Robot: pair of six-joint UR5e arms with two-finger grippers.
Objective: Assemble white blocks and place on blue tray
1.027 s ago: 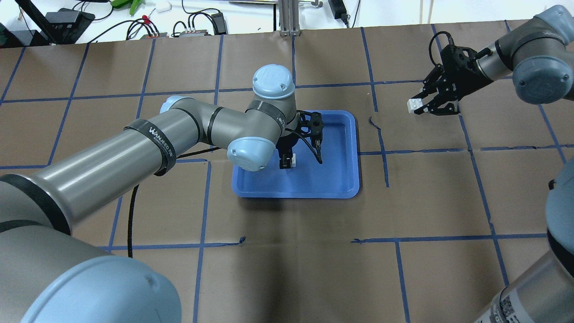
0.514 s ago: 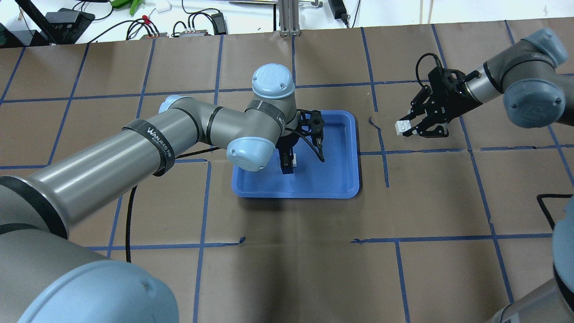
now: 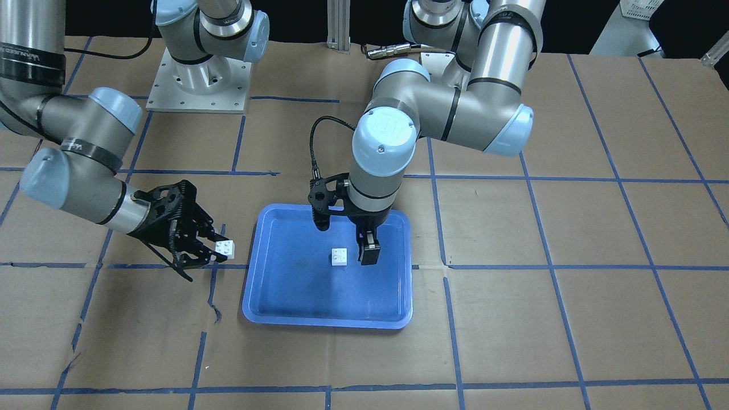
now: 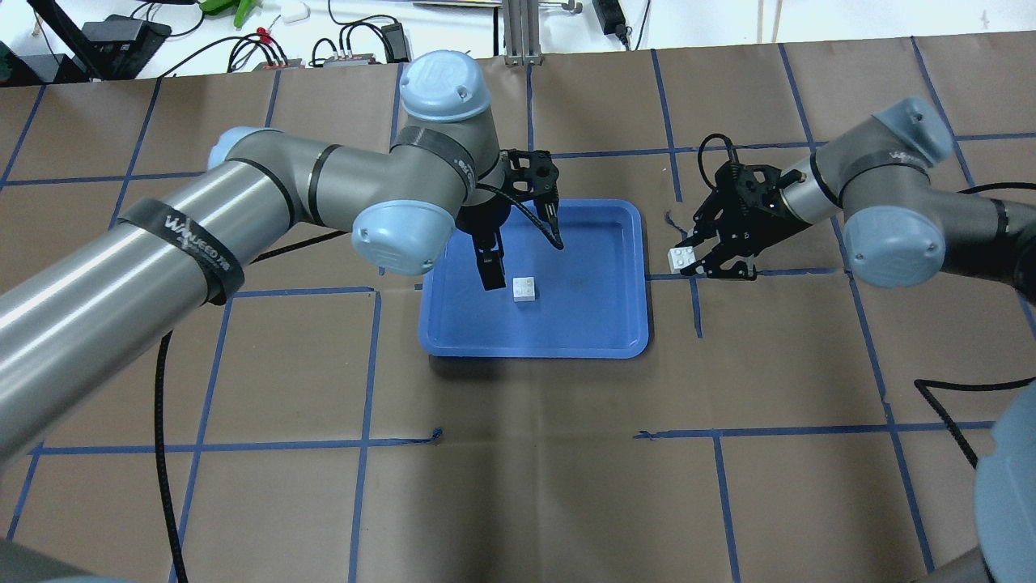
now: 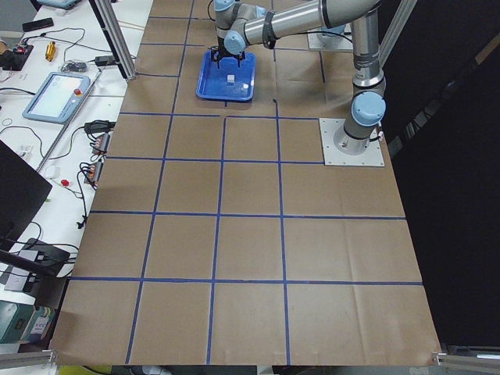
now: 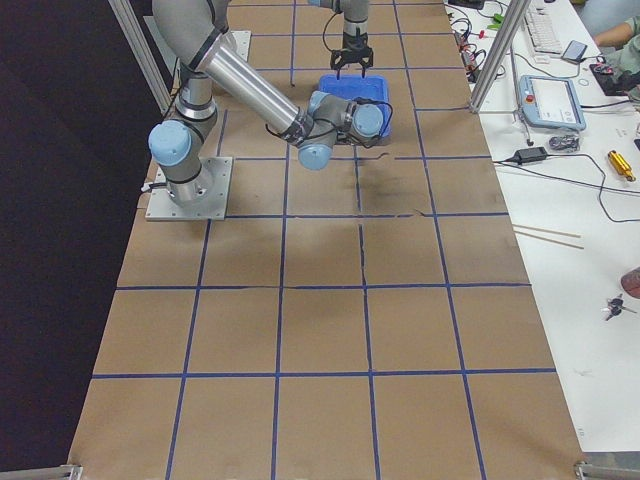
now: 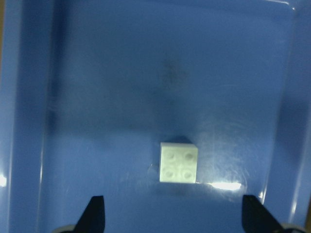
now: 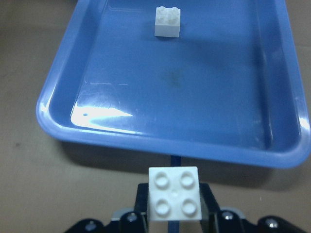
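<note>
One white block (image 4: pixel 525 288) lies studs up inside the blue tray (image 4: pixel 534 350), apart from any gripper. It also shows in the front view (image 3: pixel 340 257) and in the left wrist view (image 7: pixel 179 162). My left gripper (image 4: pixel 524 257) hangs open over the tray, its fingertips (image 7: pixel 95 213) spread wide on either side of the block and above it. My right gripper (image 4: pixel 688 261) is shut on the second white block (image 4: pixel 681 259), studs up, just outside the tray's right rim and above the table. In the right wrist view this block (image 8: pixel 174 193) sits before the tray rim (image 8: pixel 170 145).
Brown paper with blue tape lines covers the table (image 4: pixel 534 453). Cables and electronics (image 4: pixel 356 40) lie beyond the far edge. A black cable (image 4: pixel 963 389) runs by the right arm. Both arms reach over the table's middle.
My right gripper has carried its white block leftward to the tray's right rim. My left arm has risen and drawn back from the block in the tray, which has stayed put.
</note>
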